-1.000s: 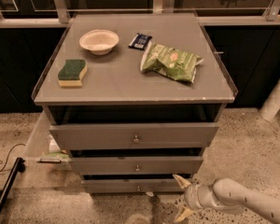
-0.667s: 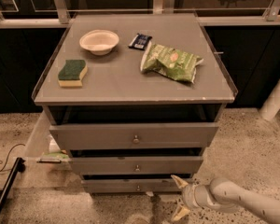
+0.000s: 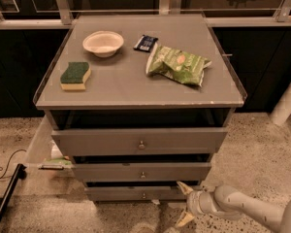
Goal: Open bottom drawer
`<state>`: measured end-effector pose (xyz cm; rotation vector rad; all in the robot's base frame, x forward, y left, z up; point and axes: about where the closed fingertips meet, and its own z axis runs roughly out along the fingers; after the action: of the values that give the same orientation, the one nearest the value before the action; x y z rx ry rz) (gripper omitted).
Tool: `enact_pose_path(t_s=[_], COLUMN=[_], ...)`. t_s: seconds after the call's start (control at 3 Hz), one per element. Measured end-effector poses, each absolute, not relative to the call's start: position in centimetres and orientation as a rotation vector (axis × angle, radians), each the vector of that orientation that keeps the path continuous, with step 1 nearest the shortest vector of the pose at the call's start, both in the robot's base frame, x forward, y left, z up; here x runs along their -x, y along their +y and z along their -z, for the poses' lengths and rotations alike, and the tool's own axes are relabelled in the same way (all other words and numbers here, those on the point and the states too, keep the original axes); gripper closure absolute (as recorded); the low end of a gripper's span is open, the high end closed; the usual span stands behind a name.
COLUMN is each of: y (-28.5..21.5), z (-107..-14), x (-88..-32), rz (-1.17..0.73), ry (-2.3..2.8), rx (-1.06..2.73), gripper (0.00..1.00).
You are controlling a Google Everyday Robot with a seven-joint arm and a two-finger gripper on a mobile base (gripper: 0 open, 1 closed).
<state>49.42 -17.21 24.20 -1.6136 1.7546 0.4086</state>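
Lower part of the frame: the bottom drawer [image 3: 116, 193], the slimmest of three grey fronts, sits just above the floor beneath the middle drawer [image 3: 106, 171] and the top drawer [image 3: 97, 141]. We judge it barely pulled out, so the task is not yet done. Its long axis runs left to right across the frame, with the small round knob [image 3: 144, 195] at its centre. Lower right of centre: the tool [image 3: 184, 204], on the robot's single arm [image 3: 242, 208] entering from the right edge, stands wide, its two pale fingertips [image 3: 183, 186] spread one above the other. The upper tip overlaps the drawer's right end; we cannot tell whether it touches. The knob lies to the left of the tool and a little higher, near but apart, so we expect the coming move to carry the tool leftward along the front. Upper half: the table [image 3: 136, 89] bears a bowl [image 3: 103, 43], a sponge [image 3: 75, 75] and a green snack bag [image 3: 178, 65].
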Motion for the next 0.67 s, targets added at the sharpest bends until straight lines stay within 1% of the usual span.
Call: enact_pose_path(t_s=[0.67], y=[-16.8], z=[-22.5], x=[-51.8], rz=[-0.320], ry=[1.724], rx=[1.636], gripper=[0.00])
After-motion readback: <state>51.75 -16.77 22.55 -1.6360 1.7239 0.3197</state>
